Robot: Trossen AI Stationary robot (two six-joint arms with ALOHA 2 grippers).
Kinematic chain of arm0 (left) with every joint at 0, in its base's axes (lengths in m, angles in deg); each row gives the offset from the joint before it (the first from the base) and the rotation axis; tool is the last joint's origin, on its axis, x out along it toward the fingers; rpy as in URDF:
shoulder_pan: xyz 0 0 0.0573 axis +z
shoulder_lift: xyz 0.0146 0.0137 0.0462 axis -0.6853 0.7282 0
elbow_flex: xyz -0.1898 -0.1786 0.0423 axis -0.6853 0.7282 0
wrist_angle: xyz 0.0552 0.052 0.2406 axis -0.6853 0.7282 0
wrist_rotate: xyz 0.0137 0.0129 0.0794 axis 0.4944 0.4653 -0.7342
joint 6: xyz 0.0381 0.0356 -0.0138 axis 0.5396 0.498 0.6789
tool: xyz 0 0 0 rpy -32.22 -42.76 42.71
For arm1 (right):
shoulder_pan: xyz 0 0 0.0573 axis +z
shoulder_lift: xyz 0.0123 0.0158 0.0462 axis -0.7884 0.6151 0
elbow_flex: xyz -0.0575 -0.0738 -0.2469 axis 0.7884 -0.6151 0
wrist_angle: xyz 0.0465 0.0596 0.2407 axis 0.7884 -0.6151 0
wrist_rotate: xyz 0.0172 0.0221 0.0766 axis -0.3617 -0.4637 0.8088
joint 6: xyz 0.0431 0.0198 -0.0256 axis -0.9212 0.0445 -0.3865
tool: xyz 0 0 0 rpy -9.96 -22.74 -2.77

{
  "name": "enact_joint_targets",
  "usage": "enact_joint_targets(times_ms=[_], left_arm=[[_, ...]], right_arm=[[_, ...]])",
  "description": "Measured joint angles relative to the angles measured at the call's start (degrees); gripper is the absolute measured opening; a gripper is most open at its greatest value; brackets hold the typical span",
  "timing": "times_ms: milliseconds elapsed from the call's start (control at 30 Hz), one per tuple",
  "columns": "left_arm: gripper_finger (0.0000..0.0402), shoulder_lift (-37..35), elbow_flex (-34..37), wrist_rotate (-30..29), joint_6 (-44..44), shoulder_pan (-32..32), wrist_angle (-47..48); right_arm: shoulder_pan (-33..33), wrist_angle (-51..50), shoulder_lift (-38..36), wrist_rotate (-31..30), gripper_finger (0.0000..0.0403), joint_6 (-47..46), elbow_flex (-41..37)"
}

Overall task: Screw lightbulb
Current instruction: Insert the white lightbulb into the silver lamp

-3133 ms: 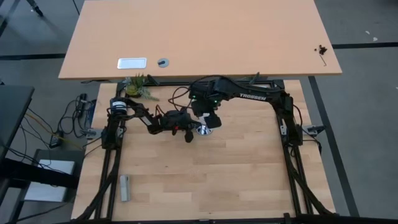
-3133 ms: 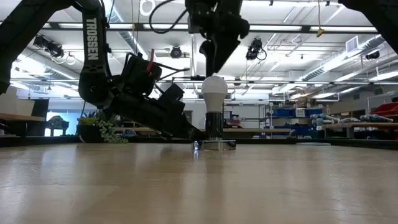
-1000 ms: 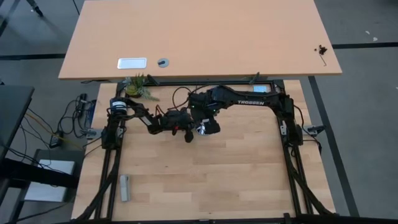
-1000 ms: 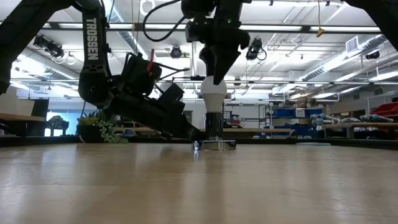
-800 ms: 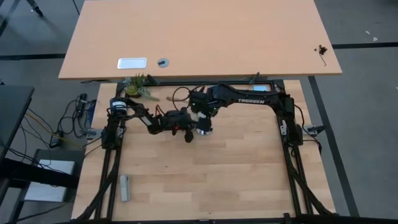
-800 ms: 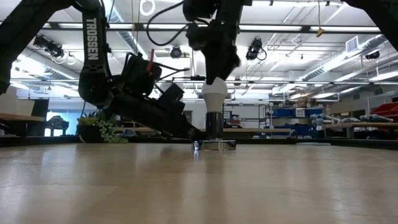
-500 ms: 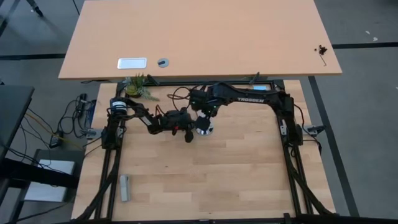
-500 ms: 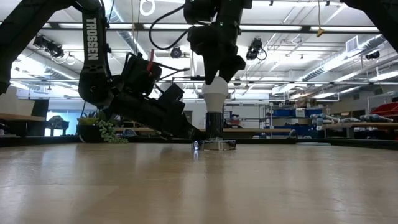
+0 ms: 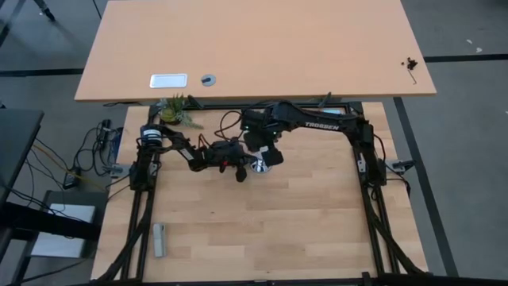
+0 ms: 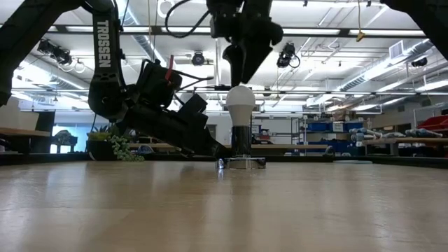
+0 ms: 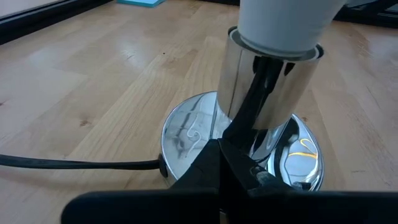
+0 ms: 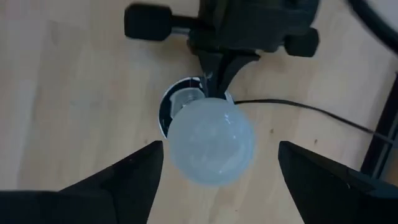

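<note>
While seated upright in socket (image 10: 241,148), lightbulb (image 10: 240,102) frosted-white, pear-shaped.

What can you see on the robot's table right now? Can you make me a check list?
Surface: light wooden table, bare around the work.
Job's things: lightbulb upright in the shiny socket.
Clutter: small grey block near the front left edge.
Grippers: right gripper open, above the bulb, apart; left gripper shut, low against the socket's base.
Cables: thin black cord runs from the socket.
Surroundings: plant, second table behind.
</note>
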Motion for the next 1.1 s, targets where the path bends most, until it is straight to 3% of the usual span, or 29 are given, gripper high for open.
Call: enact_joint_targets(times_ms=[267, 467, 700, 900, 1100], left_arm=[[0.0000, 0.00, 0.00, 0.05, 0.02, 0.00, 0.00], [0.0000, -0.02, -0.02, 0.18, 0.02, 0.00, -0.01], [0.0000, -0.01, 0.00, 0.20, 0.02, 0.00, 0.00], [0.0000, -0.02, 0.00, 0.22, 0.02, 0.00, 0.00], [0.0000, -0.01, -0.01, 0.21, 0.01, 0.00, 0.00]], right_arm=[[0.00, 1.89, 0.13, -0.15, 0.0292, -0.81, -1.36], [0.06, 2.17, -0.23, -0.41, 0.0242, -6.04, -3.98], [0.94, 2.92, -0.41, -0.81, 0.0203, -23.09, -5.18], [0.89, 3.14, -0.30, -0.76, 0.0207, -53.54, -5.29], [-0.70, 2.57, 0.09, 3.43, 0.0221, -54.90, -2.96]])
